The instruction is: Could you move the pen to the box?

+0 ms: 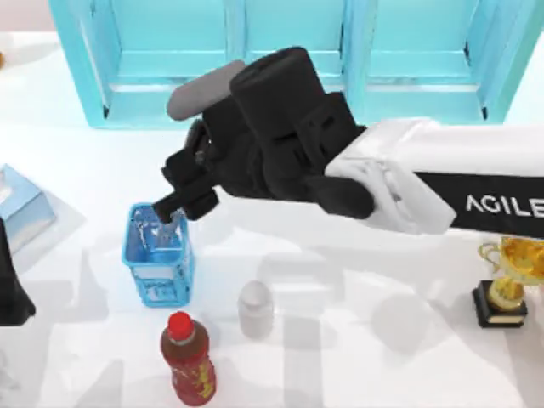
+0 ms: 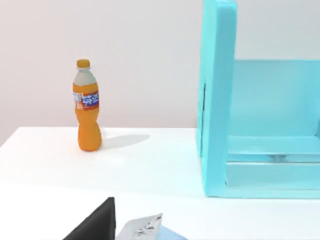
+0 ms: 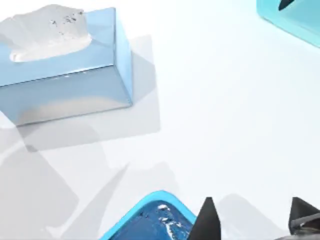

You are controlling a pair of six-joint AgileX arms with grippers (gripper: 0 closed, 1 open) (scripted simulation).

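Note:
My right arm reaches across the table from the right. Its gripper (image 1: 176, 208) hangs just over the small blue mesh basket (image 1: 158, 255). In the right wrist view the gripper (image 3: 252, 220) has its two black fingertips (image 3: 207, 220) wide apart with a shiny grey bit of the pen showing between them, beside the basket's rim (image 3: 150, 202). A slim pale grey shape (image 1: 175, 226) stands inside the basket right under the fingers; it looks like the pen's barrel. The box is out of view. My left arm (image 1: 10, 289) sits parked at the table's left edge.
A light-blue tissue box (image 1: 21, 208) lies at the left, also seen close by (image 3: 65, 65). A red-capped bottle (image 1: 189, 357) and a white bottle (image 1: 255, 308) stand near the front. A gold trophy (image 1: 508, 280) is at the right. A cyan cabinet (image 1: 297, 59) spans the back; an orange bottle (image 2: 87, 107) stands beside it.

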